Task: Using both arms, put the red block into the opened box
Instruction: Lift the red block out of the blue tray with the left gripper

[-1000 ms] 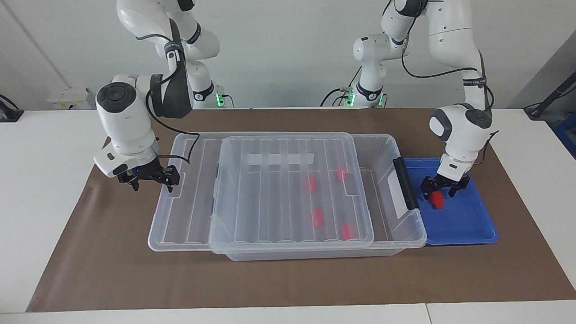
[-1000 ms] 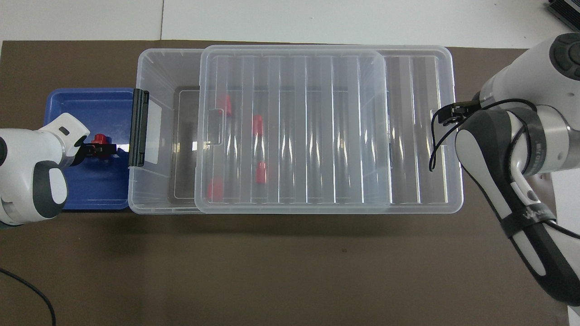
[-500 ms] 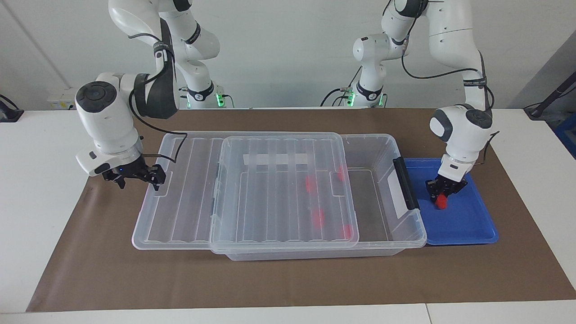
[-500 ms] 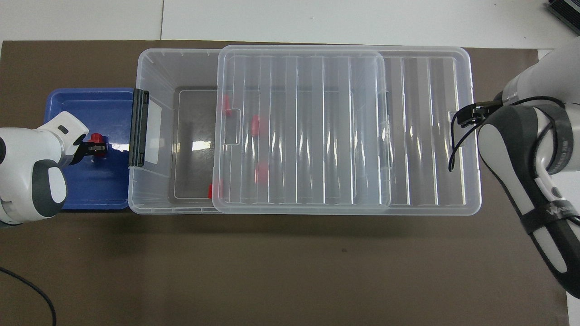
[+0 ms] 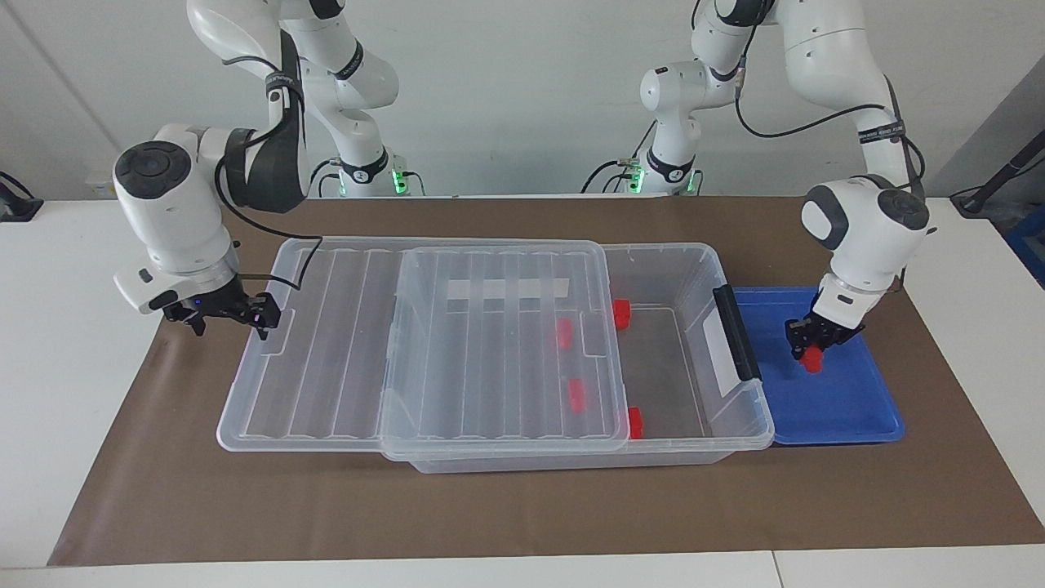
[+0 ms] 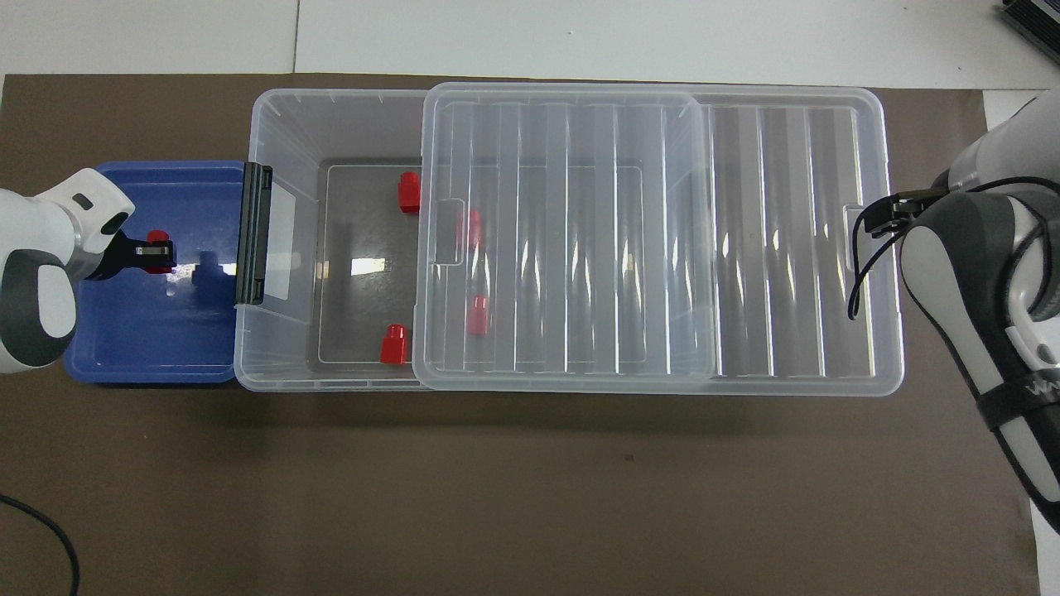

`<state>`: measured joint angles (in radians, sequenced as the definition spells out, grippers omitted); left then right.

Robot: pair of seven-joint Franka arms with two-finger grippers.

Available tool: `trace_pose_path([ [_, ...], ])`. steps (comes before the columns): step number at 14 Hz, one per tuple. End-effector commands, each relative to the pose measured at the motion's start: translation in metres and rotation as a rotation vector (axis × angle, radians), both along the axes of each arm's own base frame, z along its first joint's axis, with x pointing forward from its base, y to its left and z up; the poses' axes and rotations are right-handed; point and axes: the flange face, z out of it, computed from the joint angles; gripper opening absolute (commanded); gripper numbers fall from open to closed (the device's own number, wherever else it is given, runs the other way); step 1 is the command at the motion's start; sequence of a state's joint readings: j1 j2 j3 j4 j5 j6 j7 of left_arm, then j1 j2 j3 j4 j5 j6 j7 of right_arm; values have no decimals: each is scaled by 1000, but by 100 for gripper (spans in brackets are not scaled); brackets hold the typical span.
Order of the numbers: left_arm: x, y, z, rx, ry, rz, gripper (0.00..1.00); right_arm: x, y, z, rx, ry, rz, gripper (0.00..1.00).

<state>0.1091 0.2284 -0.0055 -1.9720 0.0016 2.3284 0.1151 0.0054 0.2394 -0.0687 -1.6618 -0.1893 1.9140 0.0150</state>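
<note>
Facing view: red block [image 5: 811, 360] between left fingers [image 5: 803, 341], over blue tray [image 5: 849, 408].

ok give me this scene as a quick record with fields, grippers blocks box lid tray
left gripper: shut on the red block, over the blue tray
right gripper: at the lid edge, toward the right arm's end
box: partly uncovered at the tray end
blocks in box: four, two under the lid

Robotics lab, two white arms [image 5: 849, 114] bolted at a white table [image 5: 73, 343], brown mat [image 5: 522, 506], bare wall, trailing cables [image 5: 608, 171]
</note>
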Motion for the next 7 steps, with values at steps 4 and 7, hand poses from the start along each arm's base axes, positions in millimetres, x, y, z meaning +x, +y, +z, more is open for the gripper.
trace_pose_path([
  [4, -12, -22, 97, -35, 78, 74, 0, -6, -8, 8, -23, 19, 26, 100],
  [7, -13, -67, 143, -52, 119, 146, 0, -8, -8, 11, -24, 15, 28, 100],
])
